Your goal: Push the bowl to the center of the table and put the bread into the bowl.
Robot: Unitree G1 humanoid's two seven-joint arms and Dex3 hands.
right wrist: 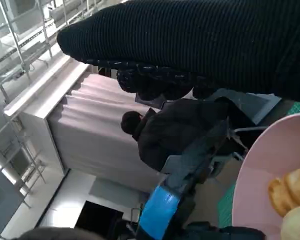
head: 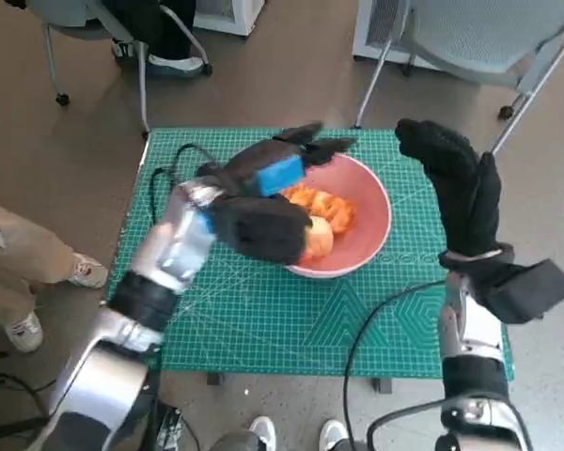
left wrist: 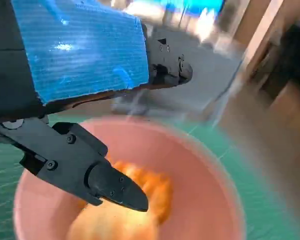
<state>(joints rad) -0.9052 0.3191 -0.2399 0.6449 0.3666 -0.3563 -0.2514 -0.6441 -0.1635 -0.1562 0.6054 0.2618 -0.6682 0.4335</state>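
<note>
I am seeing the bread (head: 321, 214) lying inside the pink bowl (head: 370, 209), which is sitting on the green cutting mat (head: 263, 310) near the middle of the table. My left hand (head: 263, 202) is hovering over the bowl's near-left rim with its fingers (left wrist: 112, 186) spread and gripping nothing. My right hand (head: 459, 188) is standing upright just beside the bowl, fingers apart and holding nothing.

Left hand (head: 263, 211) covers near-left part of bowl (head: 371, 202) and part of bread (head: 327, 209) beneath it, so you can't tell whether fingers touch bread. Left wrist view motion-blurred: bread outline smeared. Right wrist view cuts bowl at edge; right hand (head: 461, 188) fingers plainly visible.
</note>
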